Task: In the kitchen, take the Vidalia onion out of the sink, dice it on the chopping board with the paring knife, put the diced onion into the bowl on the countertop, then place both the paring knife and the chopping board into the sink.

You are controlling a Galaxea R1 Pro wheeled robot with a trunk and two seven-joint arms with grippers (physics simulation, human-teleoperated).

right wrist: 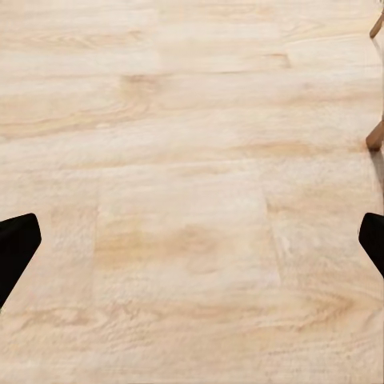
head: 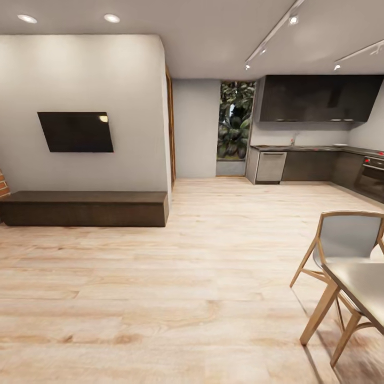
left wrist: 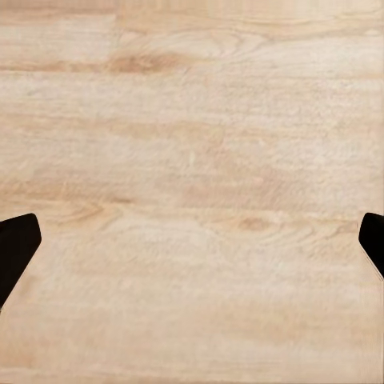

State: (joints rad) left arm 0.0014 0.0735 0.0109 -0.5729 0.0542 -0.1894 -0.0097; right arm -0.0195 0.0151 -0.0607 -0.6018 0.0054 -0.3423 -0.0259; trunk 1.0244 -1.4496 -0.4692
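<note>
The kitchen [head: 314,133] lies far ahead at the right, with dark wall cabinets, a grey countertop [head: 298,148] and grey lower cabinets. A thin tap [head: 292,140] marks the sink, too far off to make out. Onion, board, knife and bowl are too small or hidden at this distance. My left gripper [left wrist: 192,248] is open over bare pale wood floor, its black fingertips [left wrist: 16,244] wide apart. My right gripper [right wrist: 192,248] is likewise open above the floor, black fingertips [right wrist: 16,244] at both sides of the view.
A wooden chair [head: 341,250] and a grey table [head: 362,285] stand close at the right. A long dark bench [head: 85,208] runs along the left wall under a wall TV [head: 76,132]. An oven [head: 372,178] sits at far right. Chair legs [right wrist: 374,136] show in the right wrist view.
</note>
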